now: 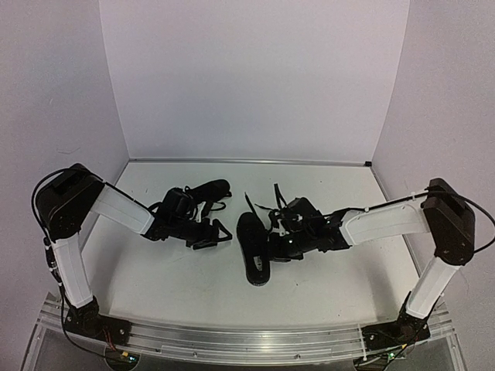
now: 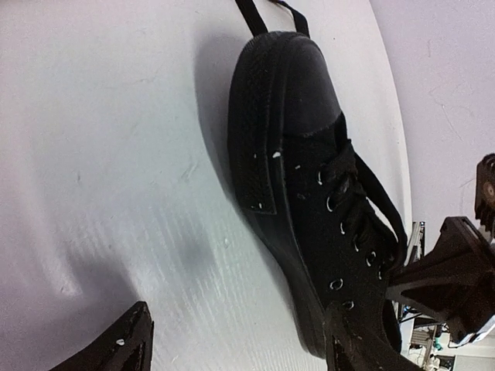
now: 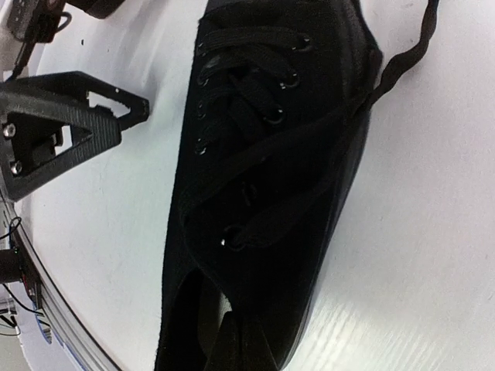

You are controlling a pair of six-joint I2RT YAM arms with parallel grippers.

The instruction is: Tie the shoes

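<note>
One black shoe (image 1: 252,249) lies in the middle of the table, its thin laces (image 1: 267,205) loose and trailing toward the back. It shows in the left wrist view (image 2: 309,170) and fills the right wrist view (image 3: 263,178), where a lace (image 3: 410,54) runs off to the upper right. The second shoe (image 1: 210,189) lies behind my left gripper, partly hidden. My left gripper (image 1: 215,232) (image 2: 244,344) is open just left of the middle shoe, one fingertip (image 2: 363,340) just short of its side. My right gripper (image 1: 280,233) hangs over that shoe's right side; its fingers blend into the black shoe.
White walls close in the table at the back and both sides. A metal rail (image 1: 247,340) runs along the near edge. My left gripper shows in the right wrist view (image 3: 69,124), and my right gripper in the left wrist view (image 2: 456,270).
</note>
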